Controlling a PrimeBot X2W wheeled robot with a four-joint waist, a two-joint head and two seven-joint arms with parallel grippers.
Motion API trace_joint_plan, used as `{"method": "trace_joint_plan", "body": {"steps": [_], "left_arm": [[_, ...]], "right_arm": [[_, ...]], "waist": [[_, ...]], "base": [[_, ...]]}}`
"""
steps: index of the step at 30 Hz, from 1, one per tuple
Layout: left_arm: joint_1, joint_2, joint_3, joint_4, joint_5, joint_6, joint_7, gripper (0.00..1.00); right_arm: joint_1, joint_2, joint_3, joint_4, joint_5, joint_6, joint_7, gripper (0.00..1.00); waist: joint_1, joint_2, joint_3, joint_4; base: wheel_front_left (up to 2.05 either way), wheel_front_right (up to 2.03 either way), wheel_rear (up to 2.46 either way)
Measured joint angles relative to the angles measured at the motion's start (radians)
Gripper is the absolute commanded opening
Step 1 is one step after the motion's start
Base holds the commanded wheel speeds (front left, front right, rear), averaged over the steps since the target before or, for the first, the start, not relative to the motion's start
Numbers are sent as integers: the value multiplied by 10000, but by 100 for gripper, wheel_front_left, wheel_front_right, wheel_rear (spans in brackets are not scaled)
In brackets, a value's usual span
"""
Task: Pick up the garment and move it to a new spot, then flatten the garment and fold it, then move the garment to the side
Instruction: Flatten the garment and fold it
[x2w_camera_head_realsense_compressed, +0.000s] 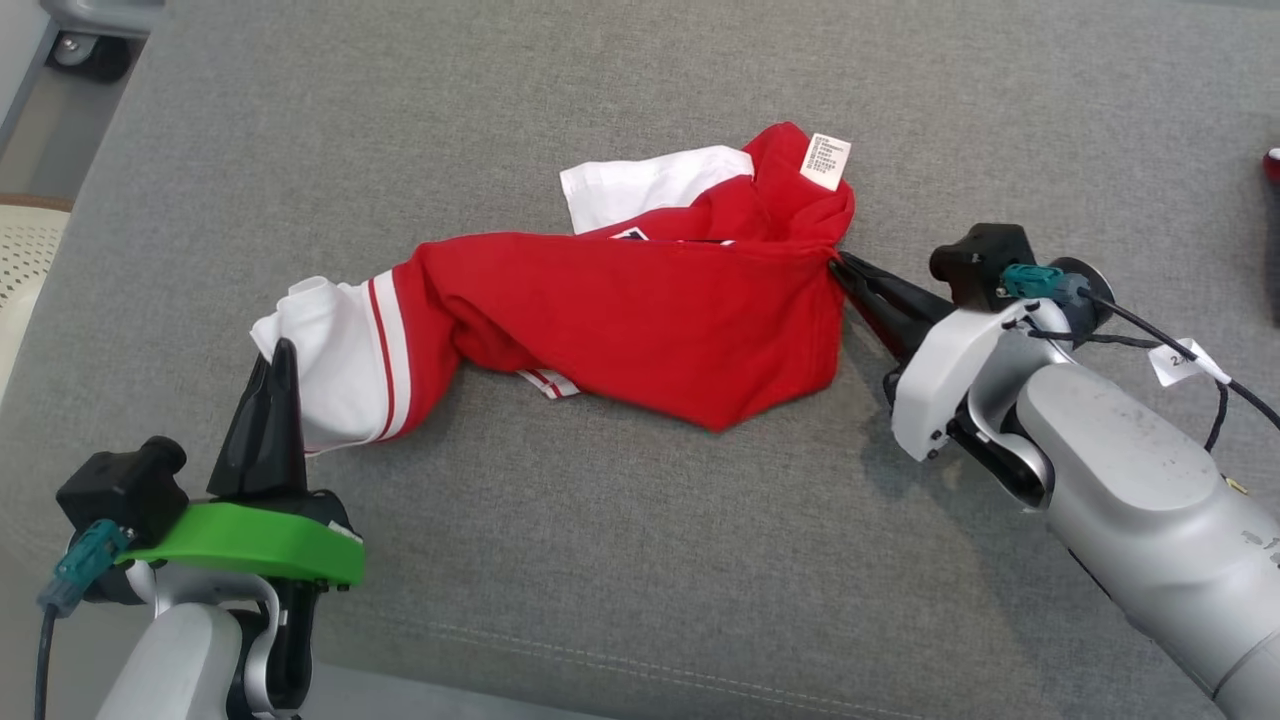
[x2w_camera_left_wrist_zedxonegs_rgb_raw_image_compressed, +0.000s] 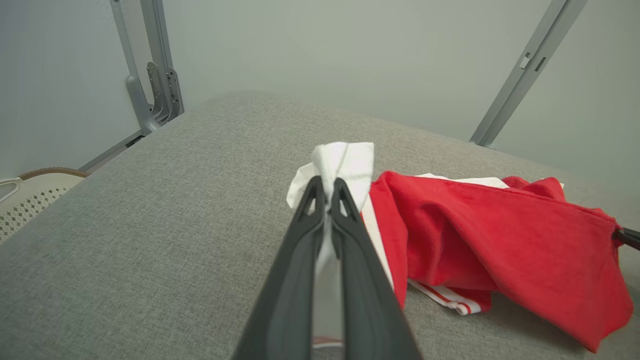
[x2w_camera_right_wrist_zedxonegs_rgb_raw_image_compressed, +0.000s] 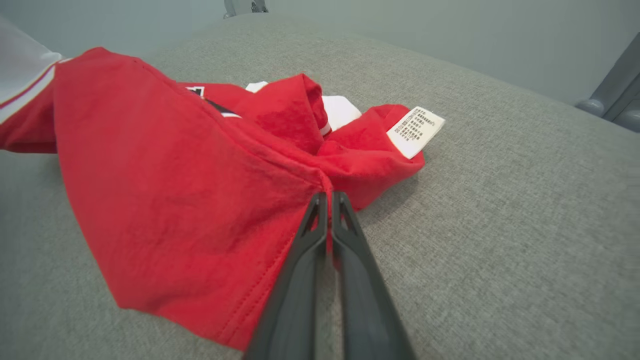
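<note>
A red garment (x2w_camera_head_realsense_compressed: 650, 320) with white sleeves and a white care label lies bunched across the grey cushion (x2w_camera_head_realsense_compressed: 600, 560). My left gripper (x2w_camera_head_realsense_compressed: 283, 350) is shut on its white sleeve end at the left; the left wrist view has white cloth pinched between the fingers of the left gripper (x2w_camera_left_wrist_zedxonegs_rgb_raw_image_compressed: 327, 186), with the red garment (x2w_camera_left_wrist_zedxonegs_rgb_raw_image_compressed: 500, 240) trailing right. At the garment's right edge my right gripper (x2w_camera_head_realsense_compressed: 838, 262) is shut on a red fold. In the right wrist view the right gripper (x2w_camera_right_wrist_zedxonegs_rgb_raw_image_compressed: 326, 197) pinches a seam of the garment (x2w_camera_right_wrist_zedxonegs_rgb_raw_image_compressed: 175, 200) just below the label.
A white perforated basket (x2w_camera_head_realsense_compressed: 25, 250) stands off the cushion's left edge. A caster wheel (x2w_camera_head_realsense_compressed: 90, 50) sits at the far left corner. Something red (x2w_camera_head_realsense_compressed: 1272, 165) shows at the right border. Metal frame bars (x2w_camera_left_wrist_zedxonegs_rgb_raw_image_compressed: 155, 75) rise behind the cushion in the left wrist view.
</note>
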Motion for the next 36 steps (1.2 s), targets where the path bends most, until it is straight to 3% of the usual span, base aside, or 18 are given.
{"method": "trace_joint_plan", "body": {"steps": [8,14,17,26,30,36], "left_arm": [[-136,-29,366,-370,134,-2,0,0],[-335,-328,759,-1283,278,-209,-2,0],[-342,-428,1005,-1643,270,-376,-2,0],[-457,-487,1866,-2959,293,-857,-4,0],[-552,-159,2243,-3735,514,-989,-13,0],[-785,709,2587,-5509,1172,-1118,-19,0]], "right_arm": [[-26,-416,-443,-211,157,0,-1335,0],[-20,-769,-1365,-698,27,-48,-1494,0],[62,-832,-1749,-1151,-92,-349,-1484,0],[333,-913,-3737,-4449,-1202,-1281,-1450,0],[675,-968,-4334,-5900,-1791,-1668,-1452,0],[1127,-1415,-4744,-7808,-2518,-1965,-1463,0]], "waist": [[0,0,-273,-322],[0,0,-668,-703],[0,0,-879,-892],[0,0,-1645,-1602],[0,0,-2045,-2000],[0,0,-2594,-2732]], "base": [[0,0,0],[0,0,0],[0,0,0],[0,0,0],[0,0,0],[0,0,0]]}}
